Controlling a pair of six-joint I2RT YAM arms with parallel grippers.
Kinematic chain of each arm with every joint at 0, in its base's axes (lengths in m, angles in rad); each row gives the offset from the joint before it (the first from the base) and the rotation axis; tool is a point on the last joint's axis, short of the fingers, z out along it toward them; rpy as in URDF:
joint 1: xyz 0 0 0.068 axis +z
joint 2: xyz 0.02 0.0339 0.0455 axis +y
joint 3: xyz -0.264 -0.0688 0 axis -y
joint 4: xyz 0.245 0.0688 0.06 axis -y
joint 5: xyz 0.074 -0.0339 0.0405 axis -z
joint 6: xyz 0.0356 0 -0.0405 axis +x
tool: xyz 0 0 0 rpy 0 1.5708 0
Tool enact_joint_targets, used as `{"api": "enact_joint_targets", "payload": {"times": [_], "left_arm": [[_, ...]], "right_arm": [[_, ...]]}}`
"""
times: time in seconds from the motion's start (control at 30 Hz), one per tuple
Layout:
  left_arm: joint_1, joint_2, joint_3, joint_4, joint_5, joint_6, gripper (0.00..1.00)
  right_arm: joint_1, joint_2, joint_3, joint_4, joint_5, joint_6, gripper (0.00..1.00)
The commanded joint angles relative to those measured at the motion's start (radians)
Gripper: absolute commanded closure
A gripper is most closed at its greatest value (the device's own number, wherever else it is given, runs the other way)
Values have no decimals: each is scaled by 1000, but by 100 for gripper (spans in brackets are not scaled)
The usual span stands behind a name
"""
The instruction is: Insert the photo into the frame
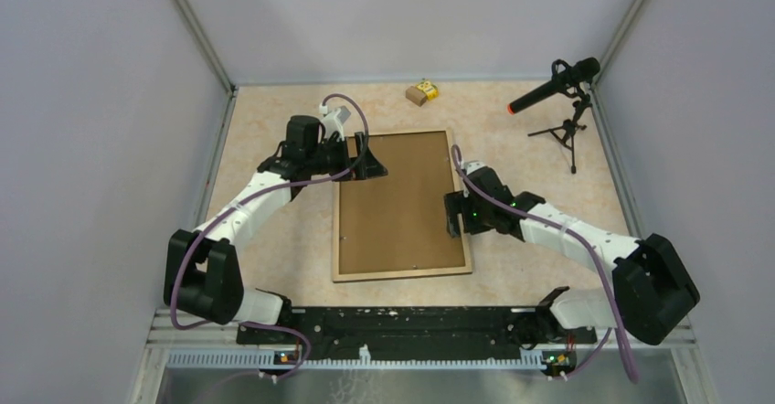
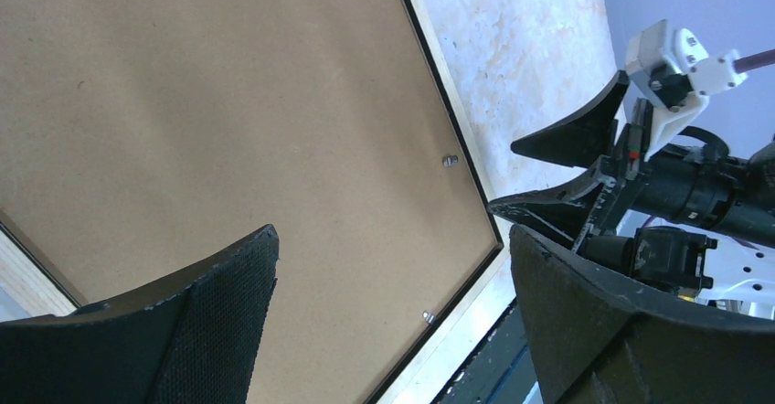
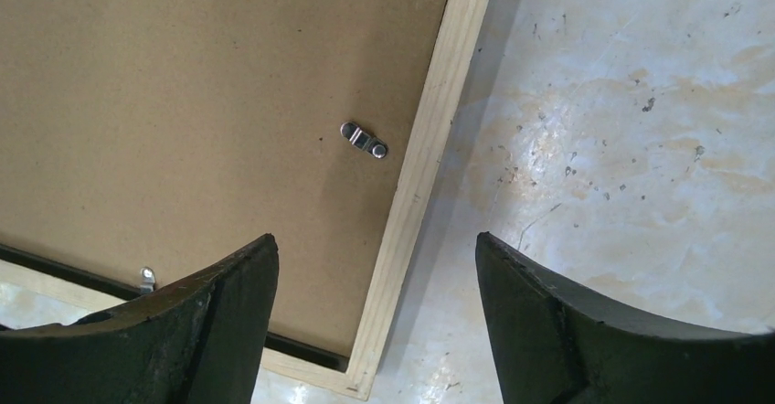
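Frame: large rectangle, face-down mid-desk. Light-wood rim, brown backing board seated inside, metal clip. Left tool spread wide over far-left corner; right tool spread wide over right rim.

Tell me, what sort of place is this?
Most likely a robot lab's recording booth: plain grey walls enclose a small table, a left arm and right arm are bolted at its near edge, and a telescope stands on a tripod.

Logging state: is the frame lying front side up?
No, the frame shows its light-wood rim and the brown backing board facing up in the top view.
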Motion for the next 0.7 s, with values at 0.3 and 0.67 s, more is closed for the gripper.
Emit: {"api": "enact_joint_targets", "payload": {"times": [0.3,0.67], "left_arm": [[4,-10,-7,46,6,10,2],[8,-1,-3,42,9,11,2]], "right_arm": [[39,129,38,84,52,-40,31],[46,238,92,106,174,-30,46]]}}
